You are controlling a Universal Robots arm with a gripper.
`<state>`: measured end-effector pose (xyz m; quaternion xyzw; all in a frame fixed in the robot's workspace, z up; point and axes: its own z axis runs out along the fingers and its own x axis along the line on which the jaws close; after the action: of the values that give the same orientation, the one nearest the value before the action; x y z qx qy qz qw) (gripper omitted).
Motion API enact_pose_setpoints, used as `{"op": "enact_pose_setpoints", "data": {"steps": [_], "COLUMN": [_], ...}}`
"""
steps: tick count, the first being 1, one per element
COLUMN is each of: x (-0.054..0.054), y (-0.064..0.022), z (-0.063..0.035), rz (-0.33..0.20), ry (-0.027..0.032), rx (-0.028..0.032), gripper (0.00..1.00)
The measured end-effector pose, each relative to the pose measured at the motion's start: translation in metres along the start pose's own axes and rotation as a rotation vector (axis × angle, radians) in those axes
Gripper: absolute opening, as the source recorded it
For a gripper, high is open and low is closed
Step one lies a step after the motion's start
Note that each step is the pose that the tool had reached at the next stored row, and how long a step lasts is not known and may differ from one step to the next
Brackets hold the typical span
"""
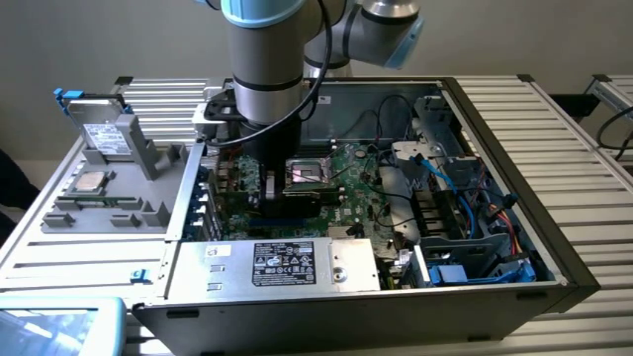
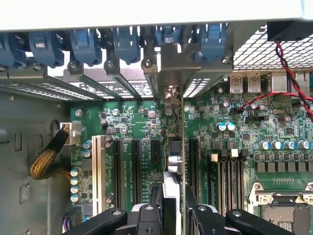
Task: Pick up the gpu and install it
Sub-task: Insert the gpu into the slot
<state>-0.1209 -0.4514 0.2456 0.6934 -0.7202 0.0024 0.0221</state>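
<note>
gpu [image 2: 175, 161] upright, seen edge-on in the wrist view, pinched between the fingers of the gripper [image 2: 173, 218], which press on both faces. It stands over the motherboard [image 2: 132, 122], among the black slots [image 2: 137, 166], with its far end at the rear wall under the blue clips [image 2: 83, 44]. Whether its edge sits in a slot, cannot tell. Exterior view: arm reaches down into the open case [image 1: 514, 148], just beside the CPU socket [image 1: 308, 174]. Hard drive [image 1: 104, 133] stands outside the case, at that view's left.

gpu [image 2: 172, 164] upright in gripper [image 2: 171, 215] over motherboard [image 2: 132, 122], inside case [image 1: 346, 319], hard drive [image 1: 102, 133] on rack [image 1: 148, 159] at exterior view's left
</note>
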Motion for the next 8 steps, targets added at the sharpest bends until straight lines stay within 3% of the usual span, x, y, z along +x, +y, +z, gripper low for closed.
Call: {"op": "enact_pose_setpoints", "data": {"steps": [8], "x": [-0.0006], "y": [0.0002], "z": [0.0009], "rz": [0.0], "ry": [0.0001], "rx": [-0.0001], "gripper": [0.28]}}
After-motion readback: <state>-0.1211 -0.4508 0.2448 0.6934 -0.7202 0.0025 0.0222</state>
